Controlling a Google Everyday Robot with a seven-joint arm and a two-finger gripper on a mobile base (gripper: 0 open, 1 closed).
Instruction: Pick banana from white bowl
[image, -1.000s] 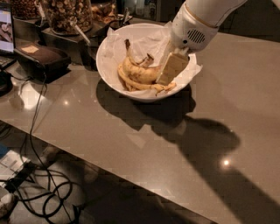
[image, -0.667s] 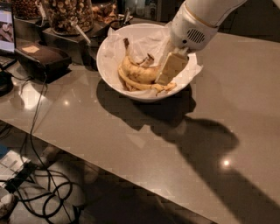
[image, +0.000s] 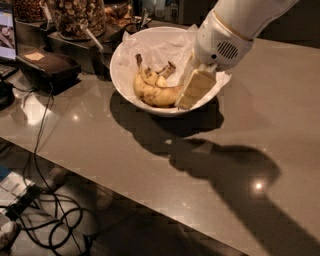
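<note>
One claw (image: 186, 100) reaches into the white bowl (image: 120, 70) on the bench (image: 260, 135), at the bowl's 4 o'clock, just beside the banana (image: 152, 94); whether it is open or closed cannot be told.

Grey countertop (image: 125, 150) fills most of the scene, with a glass jar of nuts (image: 77, 17) at the far left and a black box (image: 45, 65) just in front of it. A lit screen (image: 6, 30) peeks in at the far-left edge, and tangled cables (image: 45, 220) lie on the floor, near left. The gripper (image: 192, 95) hangs at far centre.
</note>
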